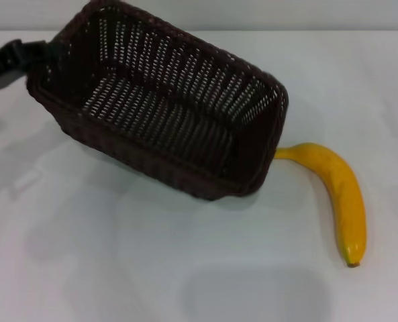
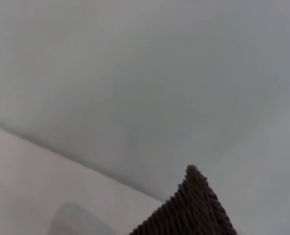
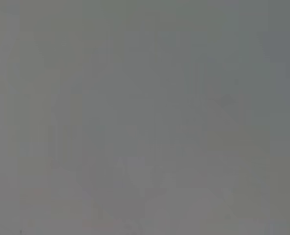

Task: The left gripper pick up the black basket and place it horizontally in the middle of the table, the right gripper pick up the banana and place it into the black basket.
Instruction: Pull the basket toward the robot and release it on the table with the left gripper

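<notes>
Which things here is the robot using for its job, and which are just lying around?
For the job:
- left claw, at the black basket's end
- black basket, tipped up
- banana, lying beside the basket
- table

Just lying about:
- nothing to see

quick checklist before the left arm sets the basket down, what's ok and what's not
1. Left gripper at the black basket, on its short end rim: ok. Its fingers are shut on the rim: ok.
2. Basket level: not ok, it is tilted, its open side facing the head camera.
3. Basket horizontal in the middle of the table: not ok, it sits skewed.
4. Basket empty: ok.
5. Banana clear of the basket: not ok, its stem end reaches the basket's corner; touching or not, cannot tell.
6. Right gripper ready: cannot tell, it is in no view.
</notes>
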You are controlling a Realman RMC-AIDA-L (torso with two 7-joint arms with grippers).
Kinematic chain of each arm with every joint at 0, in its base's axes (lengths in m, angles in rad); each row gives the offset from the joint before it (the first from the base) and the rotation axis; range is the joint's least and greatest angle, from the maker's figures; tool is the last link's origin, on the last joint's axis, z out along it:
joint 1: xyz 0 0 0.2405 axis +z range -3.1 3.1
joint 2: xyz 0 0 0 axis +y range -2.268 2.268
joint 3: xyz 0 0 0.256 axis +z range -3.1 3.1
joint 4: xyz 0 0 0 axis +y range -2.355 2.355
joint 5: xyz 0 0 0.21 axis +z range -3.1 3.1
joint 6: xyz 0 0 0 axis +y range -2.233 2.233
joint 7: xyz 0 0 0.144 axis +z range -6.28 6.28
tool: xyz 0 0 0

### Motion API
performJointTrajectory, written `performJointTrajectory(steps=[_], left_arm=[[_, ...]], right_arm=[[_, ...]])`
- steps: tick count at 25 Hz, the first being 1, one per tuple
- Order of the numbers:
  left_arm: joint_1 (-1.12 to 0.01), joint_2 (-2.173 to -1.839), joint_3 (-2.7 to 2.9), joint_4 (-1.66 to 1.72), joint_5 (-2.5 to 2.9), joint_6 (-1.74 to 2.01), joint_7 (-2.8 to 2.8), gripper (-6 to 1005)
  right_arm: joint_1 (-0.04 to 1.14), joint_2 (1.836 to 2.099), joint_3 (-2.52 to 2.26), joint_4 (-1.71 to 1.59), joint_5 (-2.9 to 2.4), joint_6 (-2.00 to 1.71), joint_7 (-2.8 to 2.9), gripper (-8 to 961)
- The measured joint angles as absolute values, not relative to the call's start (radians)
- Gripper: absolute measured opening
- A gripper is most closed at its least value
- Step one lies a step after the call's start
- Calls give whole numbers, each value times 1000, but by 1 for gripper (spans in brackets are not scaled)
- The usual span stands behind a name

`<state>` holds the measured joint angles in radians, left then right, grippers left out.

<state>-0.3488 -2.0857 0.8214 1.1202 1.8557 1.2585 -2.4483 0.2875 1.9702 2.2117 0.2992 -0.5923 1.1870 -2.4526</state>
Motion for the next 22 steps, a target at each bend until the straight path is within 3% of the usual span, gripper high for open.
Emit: performJointTrajectory(steps=[22], left_arm=[[-242,-2087,1093,811,1336,967,-2129,217]], right_arm=[[265,1967,2207,298,-618,1187,-2443,842]])
